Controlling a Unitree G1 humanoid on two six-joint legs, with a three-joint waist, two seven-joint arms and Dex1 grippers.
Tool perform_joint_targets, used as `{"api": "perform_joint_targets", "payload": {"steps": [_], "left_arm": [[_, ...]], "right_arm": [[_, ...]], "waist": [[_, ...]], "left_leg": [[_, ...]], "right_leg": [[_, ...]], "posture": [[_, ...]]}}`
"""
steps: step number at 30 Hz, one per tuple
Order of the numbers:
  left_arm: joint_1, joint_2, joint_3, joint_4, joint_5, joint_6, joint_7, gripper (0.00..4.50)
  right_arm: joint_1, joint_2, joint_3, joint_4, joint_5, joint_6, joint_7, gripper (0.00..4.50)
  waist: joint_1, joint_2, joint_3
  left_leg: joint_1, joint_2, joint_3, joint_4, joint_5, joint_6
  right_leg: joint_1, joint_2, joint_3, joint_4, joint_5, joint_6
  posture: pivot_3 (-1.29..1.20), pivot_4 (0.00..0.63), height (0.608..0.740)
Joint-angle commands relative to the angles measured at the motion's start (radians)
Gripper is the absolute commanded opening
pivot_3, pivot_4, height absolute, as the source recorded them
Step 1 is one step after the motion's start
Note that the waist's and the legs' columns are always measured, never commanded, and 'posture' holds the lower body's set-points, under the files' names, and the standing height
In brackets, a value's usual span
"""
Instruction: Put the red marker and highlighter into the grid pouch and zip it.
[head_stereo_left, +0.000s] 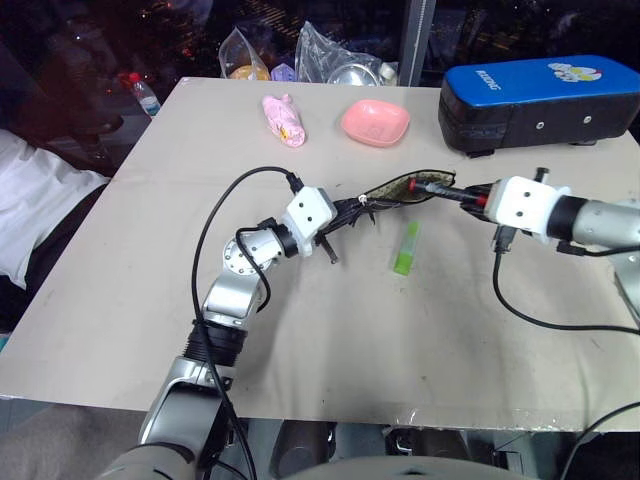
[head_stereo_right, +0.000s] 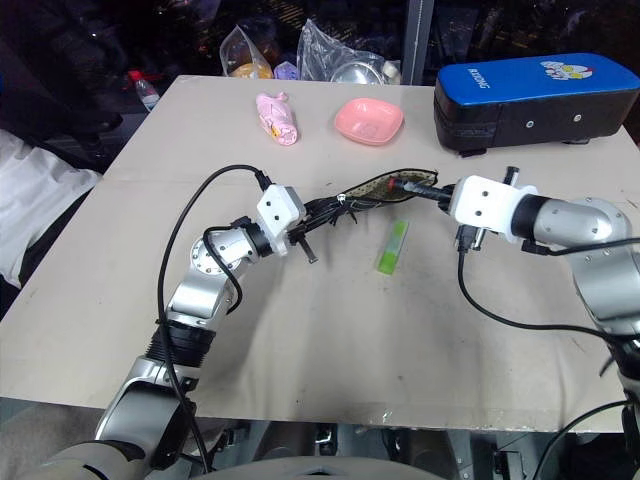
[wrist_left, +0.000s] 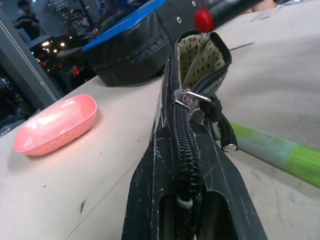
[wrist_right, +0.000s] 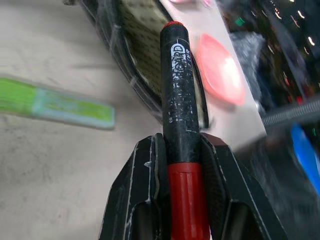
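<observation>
1. Marker (wrist_right: 179, 100): slim black barrel with white print, red cap and red end. It is clamped in the right end effector (head_stereo_left: 478, 196), raised off the tabletop, its far red tip at the pouch's open mouth.
2. Highlighter (head_stereo_left: 406, 248): short, light green, paler cap. It lies flat on the tabletop, just near of the pouch.
3. Pouch (head_stereo_left: 395, 190): black with thin white grid lines and pale dotted lining. Its zipper is partly open; the left end effector (head_stereo_left: 335, 215) pinches its closed left end, holding it up.

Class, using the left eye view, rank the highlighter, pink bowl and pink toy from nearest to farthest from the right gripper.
1. Highlighter: on the table below and left of the right gripper.
2. Pink bowl: farther back, centre.
3. Pink toy: back, farthest left.
</observation>
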Motion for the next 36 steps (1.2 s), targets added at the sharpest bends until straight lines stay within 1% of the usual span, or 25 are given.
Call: {"api": "perform_joint_targets", "payload": {"steps": [1,8,12,15,20,21,22,23,27,28,29,31,33,34,36], "left_arm": [[-0.032,-0.013,-0.014,0.009,0.015,-0.042,-0.005,0.00],[-0.032,-0.022,-0.042,0.031,0.045,-0.100,-0.014,0.00],[-0.049,-0.043,-0.050,0.055,0.051,-0.130,-0.006,0.00],[-0.057,-0.059,-0.052,0.071,0.053,-0.144,-0.001,0.00],[-0.054,-0.082,-0.042,0.075,0.049,-0.146,0.025,0.00],[-0.054,-0.084,-0.042,0.076,0.050,-0.145,0.029,0.00],[-0.054,-0.085,-0.042,0.077,0.052,-0.145,0.031,0.00],[-0.052,-0.088,-0.039,0.077,0.052,-0.142,0.037,0.00],[-0.040,-0.098,-0.023,0.087,0.040,-0.126,0.064,0.00],[-0.039,-0.096,-0.022,0.090,0.041,-0.127,0.065,0.00],[-0.042,-0.095,-0.015,0.097,0.040,-0.125,0.072,0.00],[-0.052,-0.091,0.002,0.108,0.038,-0.123,0.087,0.00],[-0.063,-0.084,0.026,0.114,0.031,-0.118,0.101,0.00],[-0.066,-0.079,0.035,0.117,0.029,-0.116,0.105,0.00],[-0.070,-0.065,0.049,0.130,0.032,-0.120,0.107,0.00]], "right_arm": [[-0.099,-0.008,0.049,0.112,-0.076,-0.151,0.052,0.32],[-0.255,0.051,0.159,0.323,-0.219,-0.391,0.068,0.32],[-0.370,0.126,0.238,0.455,-0.282,-0.541,0.080,0.32],[-0.417,0.179,0.260,0.533,-0.295,-0.601,0.079,0.32],[-0.445,0.252,0.273,0.627,-0.303,-0.653,0.072,0.32],[-0.448,0.259,0.269,0.640,-0.304,-0.655,0.071,1.34],[-0.450,0.264,0.264,0.650,-0.305,-0.657,0.071,1.61],[-0.449,0.265,0.246,0.651,-0.288,-0.636,0.079,2.00],[-0.419,0.243,0.118,0.545,-0.135,-0.465,0.111,3.94],[-0.409,0.236,0.094,0.508,-0.110,-0.420,0.116,4.29],[-0.365,0.235,0.033,0.407,-0.043,-0.284,0.106,4.43],[-0.261,0.240,-0.066,0.206,0.071,-0.026,0.076,4.43],[-0.138,0.278,-0.144,0.000,0.165,0.223,0.000,4.43],[-0.087,0.302,-0.173,-0.080,0.200,0.323,-0.042,4.43],[0.016,0.352,-0.216,-0.207,0.242,0.451,-0.124,4.43]], "waist": [[0.001,0.000,0.000],[-0.002,0.000,0.000],[-0.004,0.001,0.000],[-0.003,0.001,0.000],[0.001,0.001,0.000],[0.001,0.001,0.000],[0.000,0.001,0.000],[0.000,0.001,0.000],[0.000,0.001,0.001],[0.000,0.001,0.001],[0.000,0.001,0.001],[0.003,0.001,0.000],[0.003,0.001,0.000],[0.002,0.001,0.000],[-0.001,0.001,0.000]], "left_leg": [[0.000,0.000,0.000,0.000,0.000,0.000],[0.000,0.001,0.005,0.000,0.000,0.000],[0.000,0.001,0.007,0.000,0.000,-0.001],[0.000,0.001,0.008,0.000,0.001,-0.001],[-0.001,0.001,0.008,0.000,0.001,-0.001],[-0.001,0.001,0.008,0.000,0.001,-0.001],[-0.001,0.001,0.008,0.000,0.001,-0.001],[-0.001,0.001,0.008,0.000,0.001,-0.001],[-0.001,0.001,0.008,0.000,0.001,-0.001],[-0.001,0.002,0.008,0.000,0.001,-0.001],[-0.001,0.002,0.007,0.000,0.001,-0.001],[-0.001,0.002,0.006,0.000,0.001,-0.001],[-0.001,0.002,0.005,0.000,0.001,-0.001],[-0.001,0.002,0.004,0.000,0.001,-0.001],[-0.001,0.002,0.003,0.000,0.001,-0.001]], "right_leg": [[0.000,0.000,0.000,0.000,0.000,0.000],[-0.001,0.000,0.000,0.001,0.000,0.000],[-0.002,0.000,0.000,0.001,0.000,0.000],[-0.002,0.000,0.000,0.002,0.000,0.000],[-0.002,-0.002,0.000,0.001,0.000,0.000],[-0.002,-0.002,0.000,0.001,0.000,0.000],[-0.002,-0.002,0.000,0.002,0.000,0.000],[-0.002,-0.002,0.000,0.002,0.000,0.000],[-0.002,-0.002,0.000,0.002,0.000,0.000],[-0.002,-0.002,0.000,0.002,0.000,0.000],[-0.002,-0.002,0.000,0.002,0.000,0.000],[-0.002,-0.002,-0.001,0.002,0.000,0.000],[-0.001,-0.002,-0.002,0.002,0.000,0.000],[-0.001,-0.002,-0.003,0.002,0.000,0.000],[-0.001,-0.002,-0.002,0.003,0.000,0.000]], "posture": [[0.00,0.150,0.688],[0.00,0.150,0.688],[0.00,0.150,0.688],[0.00,0.150,0.688],[0.00,0.150,0.688],[0.00,0.150,0.688],[0.00,0.150,0.688],[0.00,0.150,0.688],[0.00,0.150,0.688],[0.00,0.150,0.688],[0.00,0.150,0.688],[0.00,0.150,0.688],[0.00,0.150,0.688],[0.00,0.150,0.688],[0.00,0.150,0.688]]}}
